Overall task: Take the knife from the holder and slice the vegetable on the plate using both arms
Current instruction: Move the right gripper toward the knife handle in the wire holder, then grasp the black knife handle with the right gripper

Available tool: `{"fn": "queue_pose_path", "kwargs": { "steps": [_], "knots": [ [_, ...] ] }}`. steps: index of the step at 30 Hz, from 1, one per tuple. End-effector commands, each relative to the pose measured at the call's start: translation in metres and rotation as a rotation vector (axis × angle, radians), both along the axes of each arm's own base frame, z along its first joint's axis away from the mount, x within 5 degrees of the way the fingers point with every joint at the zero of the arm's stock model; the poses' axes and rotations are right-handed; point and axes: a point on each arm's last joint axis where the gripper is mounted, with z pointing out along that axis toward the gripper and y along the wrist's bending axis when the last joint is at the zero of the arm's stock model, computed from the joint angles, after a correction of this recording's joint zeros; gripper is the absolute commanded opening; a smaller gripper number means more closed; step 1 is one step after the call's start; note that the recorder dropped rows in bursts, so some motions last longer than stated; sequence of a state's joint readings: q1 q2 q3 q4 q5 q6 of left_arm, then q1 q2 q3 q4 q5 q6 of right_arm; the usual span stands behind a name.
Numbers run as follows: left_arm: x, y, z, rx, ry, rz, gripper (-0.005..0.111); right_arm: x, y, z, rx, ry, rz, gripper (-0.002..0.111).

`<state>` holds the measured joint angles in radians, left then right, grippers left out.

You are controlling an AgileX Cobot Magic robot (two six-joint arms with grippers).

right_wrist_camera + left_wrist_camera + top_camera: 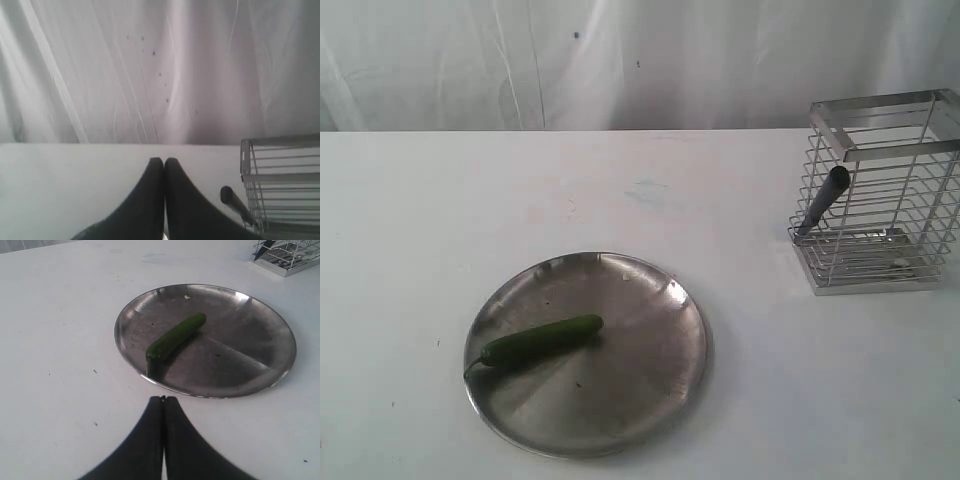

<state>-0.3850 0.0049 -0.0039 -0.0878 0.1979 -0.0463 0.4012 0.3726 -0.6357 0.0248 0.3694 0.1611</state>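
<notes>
Evidently unstarted: left fingers (pixel 147 440) and right fingers (pixel 147 200) sit pinched together, empty, the knife (pixel 823 203) leans handle-out in the holder (pixel 895 150), seemingly blade-down for grabbing, and the vegetable (pixel 542 340) lies on the plate (pixel 620 400) for slicing.

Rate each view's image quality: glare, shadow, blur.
Exterior view: hazy, dull sheen on the round shiny steel plate, faint shadow beside the slender dark green vegetable. Left wrist view: sharper, glare on the plate's rim. Right wrist view: blurriest, dim.
</notes>
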Motion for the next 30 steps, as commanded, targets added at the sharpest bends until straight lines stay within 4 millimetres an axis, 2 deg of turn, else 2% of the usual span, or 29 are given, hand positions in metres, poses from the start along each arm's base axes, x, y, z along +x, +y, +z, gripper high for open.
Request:
{"fn": "queue_pose_path", "kwargs": {
  "steps": [1,6,9,11,15,17,23,30],
  "knots": [
    [0.0,0.0,-0.001,-0.007,0.005,0.003,0.0,0.029,0.014,0.01,-0.081,0.165,0.014,0.0],
    [0.0,0.0,-0.001,-0.007,0.005,0.003,0.0,0.067,0.03,0.028,-0.198,0.328,0.032,0.0],
    [0.0,0.0,-0.001,-0.007,0.005,0.003,0.0,0.093,0.039,0.029,-0.307,0.48,0.024,0.005],
    [0.0,0.0,-0.001,-0.007,0.005,0.003,0.0,0.109,0.043,0.027,-0.364,0.545,0.013,0.014],
    [0.0,0.0,-0.001,-0.007,0.005,0.003,0.0,0.138,0.055,0.014,-0.392,0.633,0.013,0.047],
    [0.0,0.0,-0.001,-0.007,0.005,0.003,0.0,0.148,0.06,0.006,-0.395,0.658,0.012,0.056],
    [0.0,0.0,-0.001,-0.007,0.005,0.003,0.0,0.172,0.057,-0.008,-0.457,0.67,-0.112,0.056],
    [0.0,0.0,-0.001,-0.007,0.005,0.003,0.0,0.194,0.065,-0.031,-0.487,0.721,-0.112,0.056]
  ]
}}
